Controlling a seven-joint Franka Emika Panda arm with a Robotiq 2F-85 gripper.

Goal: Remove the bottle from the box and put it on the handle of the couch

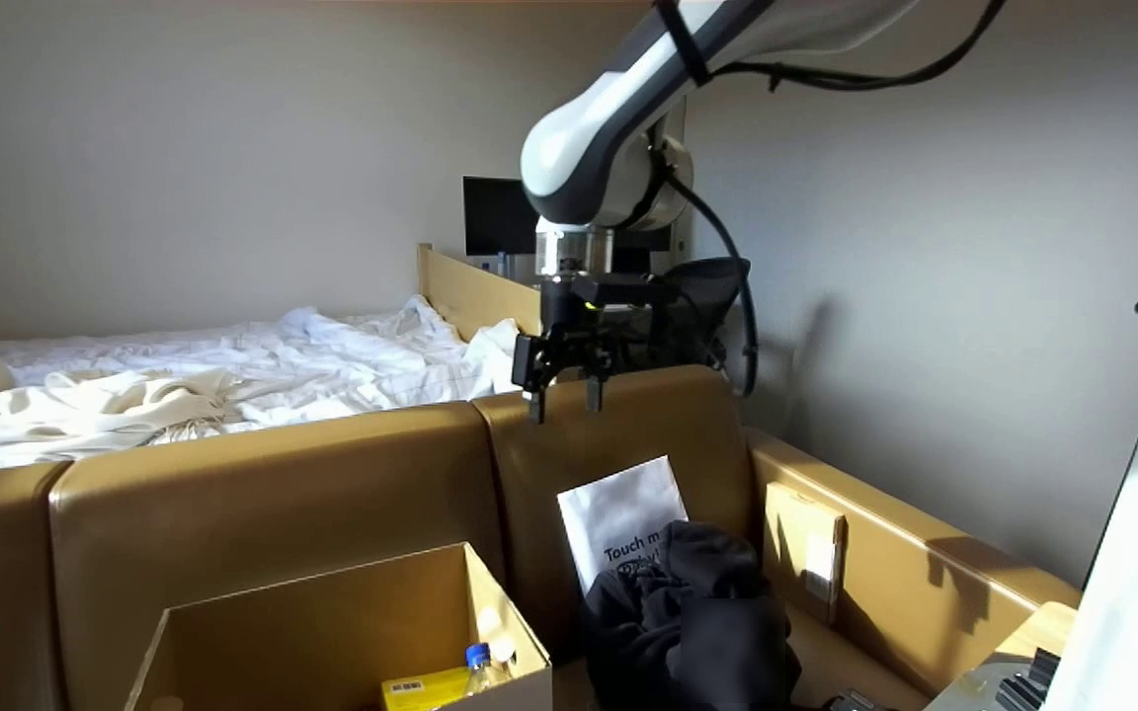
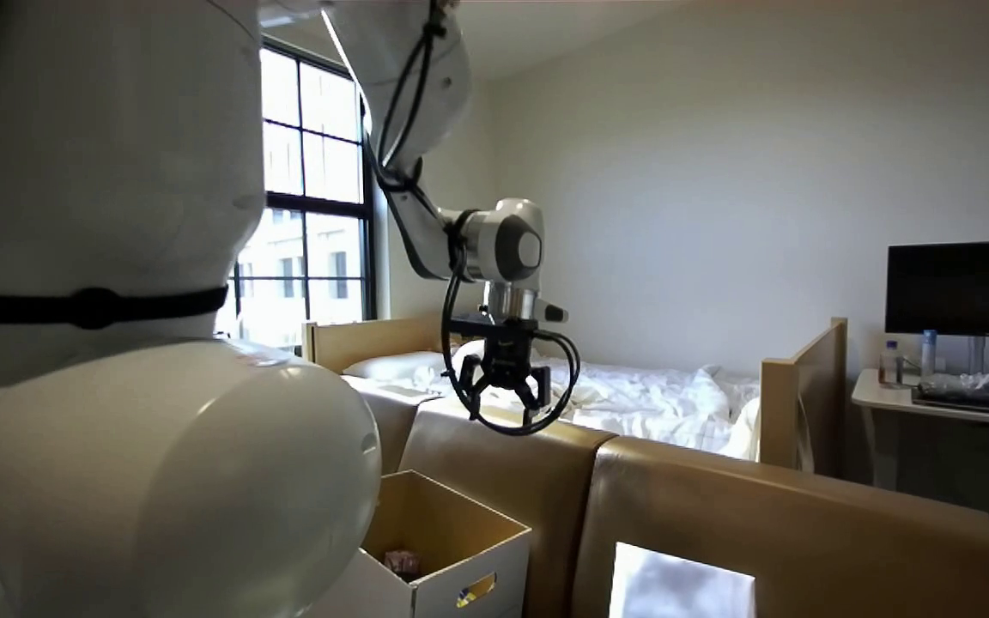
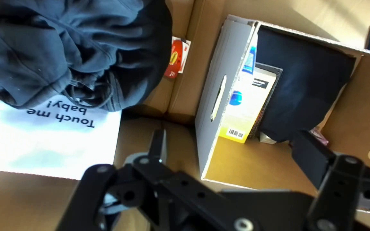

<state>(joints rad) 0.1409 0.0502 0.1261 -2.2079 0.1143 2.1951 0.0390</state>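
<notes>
The bottle (image 1: 482, 673) stands in the box (image 1: 322, 627), its blue cap showing near a side wall in an exterior view. In the wrist view a round blue cap (image 3: 235, 98) shows over a yellow packet (image 3: 234, 131); the bottle's clear body is hard to make out. The box also shows in an exterior view (image 2: 473, 577) and in the wrist view (image 3: 215, 106). The handle of the couch (image 1: 875, 509) runs along the right in an exterior view. My gripper (image 1: 565, 403) is open and empty, above the couch, also in an exterior view (image 2: 501, 412) and the wrist view (image 3: 230, 144).
A dark garment (image 1: 692, 622) and a white paper sheet (image 1: 618, 513) lie on the couch beside the box. A flat cardboard piece (image 1: 798, 543) leans on the armrest's inner side. Dark cloth (image 3: 300, 80) lies inside the box. The couch backrest (image 1: 283, 494) rises behind the box.
</notes>
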